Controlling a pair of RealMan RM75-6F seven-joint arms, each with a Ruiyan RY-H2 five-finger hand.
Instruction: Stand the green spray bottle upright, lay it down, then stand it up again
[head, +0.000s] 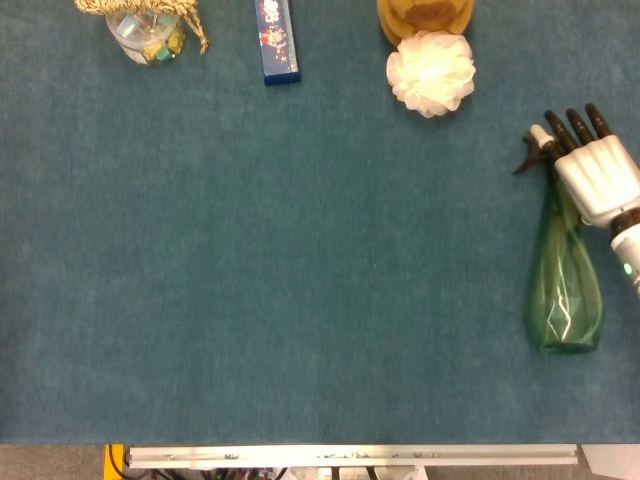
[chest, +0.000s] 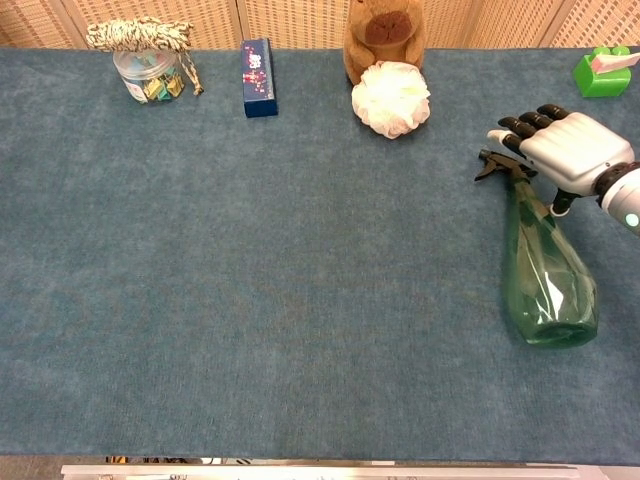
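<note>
The green spray bottle (head: 565, 300) (chest: 545, 290) lies on the blue table cloth at the far right. Its base points toward me and its black spray head (head: 535, 150) (chest: 495, 165) points away. My right hand (head: 595, 175) (chest: 565, 150) lies over the bottle's neck, with the fingers reaching past the spray head and the thumb on the near side of the neck. It does not grip the neck. The neck itself is only partly hidden under the hand. My left hand shows in neither view.
Along the far edge stand a glass jar with a rope lid (chest: 148, 75), a blue box (chest: 258, 77), a white puff (chest: 391, 98) in front of a brown plush toy (chest: 380, 35), and a green object (chest: 602, 70) at the far right corner.
</note>
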